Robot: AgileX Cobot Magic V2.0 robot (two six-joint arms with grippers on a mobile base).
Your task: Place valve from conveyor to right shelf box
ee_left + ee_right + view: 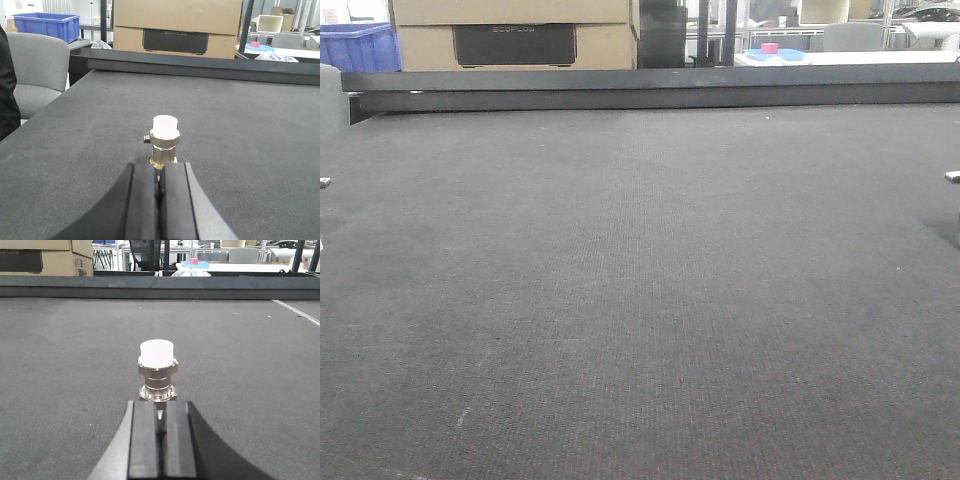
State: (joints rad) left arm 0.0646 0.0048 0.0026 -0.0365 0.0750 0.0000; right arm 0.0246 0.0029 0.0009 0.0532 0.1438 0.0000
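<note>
Grey woven fabric fills the front view: the conveyor (640, 300) lies bare up to its black rail (650, 88), with a cardboard box (510, 35) behind it. No valve shows on this stretch. A sliver of metal at either edge may be an arm's tip, but it is too small to tell.

Left wrist view: the left gripper (160, 172) has its fingers pressed together. A brass valve (164, 142) with a white cap (165, 125) stands upright just beyond the tips. You cannot tell from here whether the fingers nip its base or merely sit behind it.

Right wrist view: the right gripper (161, 412) is likewise clenched. A silver valve (157, 375), white-capped and upright, sits right at its fingertips over the belt.

The shelf box appears in none of the views. I judge you should confirm the right arm's hold before travelling. Lift slowly and check that the valve rises with the fingers without tilting, then carry it rightward clear of the rail.
</note>
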